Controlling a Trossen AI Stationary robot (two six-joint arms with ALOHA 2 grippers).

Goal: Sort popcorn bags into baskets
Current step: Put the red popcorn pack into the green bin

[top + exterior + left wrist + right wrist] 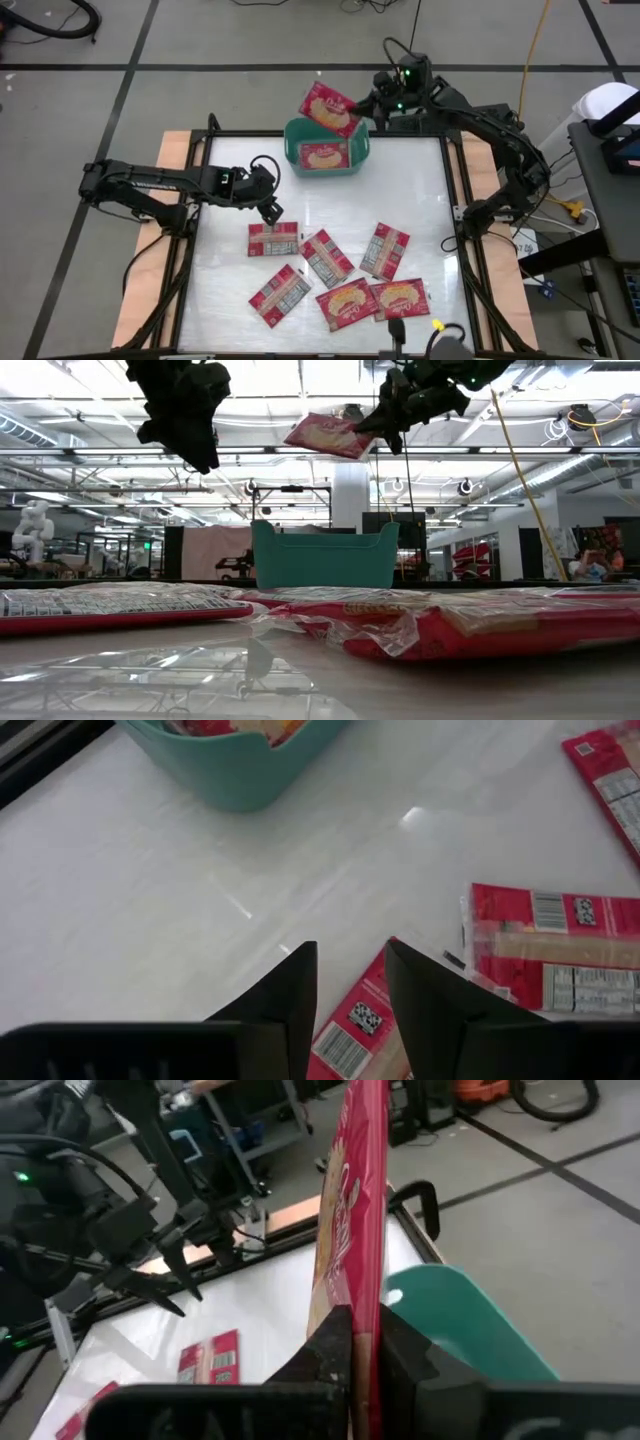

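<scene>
Nearest me, my left gripper [270,208] hangs half-open and empty above a face-down popcorn bag [273,239]; I'd centre on its edge before descending. Farther off, my right gripper [362,112] pinches another bag [329,108] over the teal basket [360,150]. I'd lower it squarely inside before releasing.

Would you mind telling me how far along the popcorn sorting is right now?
Done: at least one bag already lies in the teal basket. In hand: the right gripper is shut on another bag, held in the air at the basket's far edge. The left gripper hangs open, empty, above the nearest loose bag. Left: six bags on the table.
</scene>
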